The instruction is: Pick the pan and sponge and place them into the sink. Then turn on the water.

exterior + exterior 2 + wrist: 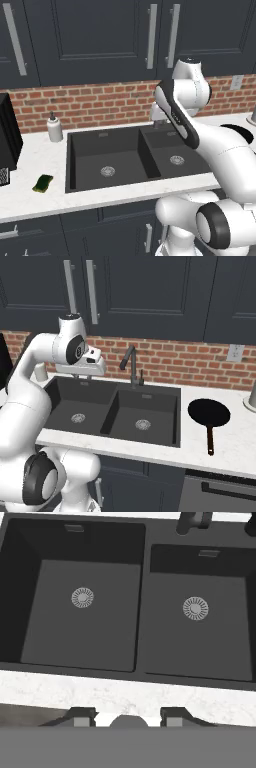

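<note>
Hovering above the empty sink [140, 612], the pincer [128, 718] gapes wide, holding nothing; next comes reaching the pan [209, 413].

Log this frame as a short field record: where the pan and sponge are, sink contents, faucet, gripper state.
pan: on the counter right of the sink, handle toward the counter's front edge
sponge: on the counter left of the sink, near its front corner
sink: both basins hold nothing, drains bare
faucet: no water running
gripper: above the sink, fingers apart, holding nothing
soap dispenser: at the wall, left of the sink
task progress: nothing placed yet
</note>
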Controlling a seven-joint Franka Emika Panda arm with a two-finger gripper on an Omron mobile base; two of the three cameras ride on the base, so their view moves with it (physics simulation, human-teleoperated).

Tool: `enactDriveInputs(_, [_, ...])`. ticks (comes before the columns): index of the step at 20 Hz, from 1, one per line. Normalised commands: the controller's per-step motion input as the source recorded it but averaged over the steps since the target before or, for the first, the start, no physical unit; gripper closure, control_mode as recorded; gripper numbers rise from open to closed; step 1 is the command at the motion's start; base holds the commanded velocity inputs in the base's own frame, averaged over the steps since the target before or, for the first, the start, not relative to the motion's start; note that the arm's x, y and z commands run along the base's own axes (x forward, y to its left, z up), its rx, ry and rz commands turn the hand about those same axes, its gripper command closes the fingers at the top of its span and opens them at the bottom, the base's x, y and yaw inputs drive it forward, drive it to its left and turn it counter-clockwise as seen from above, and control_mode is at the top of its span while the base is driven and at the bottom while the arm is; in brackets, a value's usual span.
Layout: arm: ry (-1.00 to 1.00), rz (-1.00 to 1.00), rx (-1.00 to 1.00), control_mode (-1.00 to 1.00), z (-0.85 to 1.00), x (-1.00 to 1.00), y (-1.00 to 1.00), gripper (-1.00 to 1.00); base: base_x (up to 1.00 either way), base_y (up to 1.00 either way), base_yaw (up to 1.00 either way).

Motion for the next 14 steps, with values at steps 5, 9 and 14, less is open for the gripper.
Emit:
enactDriveInputs(5, [0.0, 0.0, 0.01, -1.0, 0.0, -0.1, 0.38, -1.0, 0.0, 0.0, 0.0])
enactDriveInputs(9, [0.01, 0.0, 0.0, -1.0, 0.0, -0.29, 0.98, -1.0, 0.0, 0.0, 0.0])
enactDriveInputs(14, [0.04, 0.0, 0.0, -1.0, 0.0, -0.25, 1.0, -1.0, 0.0, 0.0, 0.0])
